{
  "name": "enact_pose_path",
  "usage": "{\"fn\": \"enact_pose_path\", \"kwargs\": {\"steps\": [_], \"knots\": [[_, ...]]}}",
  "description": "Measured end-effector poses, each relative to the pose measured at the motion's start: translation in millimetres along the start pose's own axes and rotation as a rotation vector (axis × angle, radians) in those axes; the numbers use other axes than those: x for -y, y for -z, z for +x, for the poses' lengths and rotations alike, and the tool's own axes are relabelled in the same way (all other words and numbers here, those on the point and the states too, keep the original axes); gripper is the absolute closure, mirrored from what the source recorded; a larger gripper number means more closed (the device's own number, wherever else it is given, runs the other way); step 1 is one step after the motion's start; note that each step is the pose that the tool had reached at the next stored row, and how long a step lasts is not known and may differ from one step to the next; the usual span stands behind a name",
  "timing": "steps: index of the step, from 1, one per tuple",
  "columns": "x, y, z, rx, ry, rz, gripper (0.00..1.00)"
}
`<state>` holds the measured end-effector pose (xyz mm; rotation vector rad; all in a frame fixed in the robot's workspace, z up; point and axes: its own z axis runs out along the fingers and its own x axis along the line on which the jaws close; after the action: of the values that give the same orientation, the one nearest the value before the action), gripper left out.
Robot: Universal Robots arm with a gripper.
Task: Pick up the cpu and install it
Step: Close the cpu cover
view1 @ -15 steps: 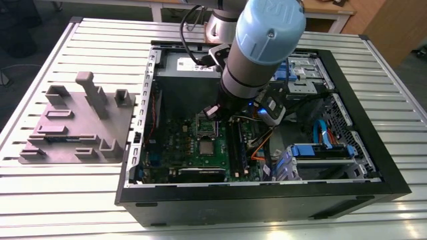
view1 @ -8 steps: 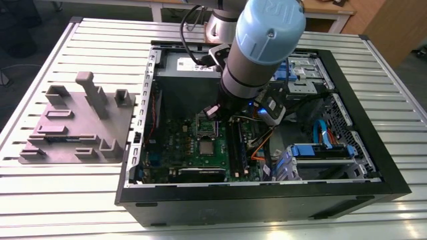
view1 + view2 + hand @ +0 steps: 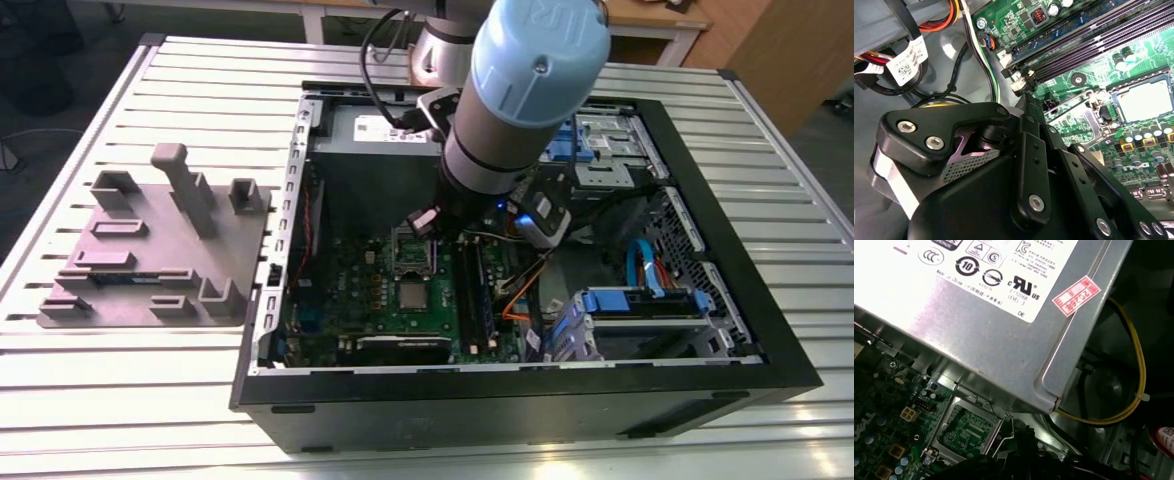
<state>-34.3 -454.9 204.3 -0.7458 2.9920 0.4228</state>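
Note:
The cpu [image 3: 414,296] lies flat on the green motherboard [image 3: 350,290] inside the open computer case, a small silver-grey square. It sits just below the socket [image 3: 414,250] in the exterior view. In the second wrist view the cpu [image 3: 1144,100] shows as a pale square beyond the socket's metal frame [image 3: 1076,117]. The first wrist view shows the socket [image 3: 966,427] with its frame up and the green motherboard showing through it. My gripper [image 3: 434,224] hangs over the socket's edge, apart from the cpu, and nothing shows in it. Its black links [image 3: 1029,165] fill the foreground of the second wrist view.
A big grey metal box with a white label [image 3: 984,335] stands right behind the socket. Memory slots [image 3: 1089,40] run beside it. Loose cables [image 3: 1134,390] lie close by. Blue drive bays [image 3: 641,305] fill the case's right. A grey fixture plate [image 3: 147,250] lies on the exterior view's left.

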Motion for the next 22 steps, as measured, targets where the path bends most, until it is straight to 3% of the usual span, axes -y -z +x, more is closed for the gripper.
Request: {"fn": "enact_pose_path", "kwargs": {"steps": [7,14,22], "knots": [[-1.1,-1.3,-0.4,-0.0006,0.006,-0.0026,0.90],[-1.1,-3.0,-0.3,0.0026,0.010,-0.0105,0.90],[-1.0,-5.3,-0.4,0.0045,0.011,-0.0143,0.90]]}}
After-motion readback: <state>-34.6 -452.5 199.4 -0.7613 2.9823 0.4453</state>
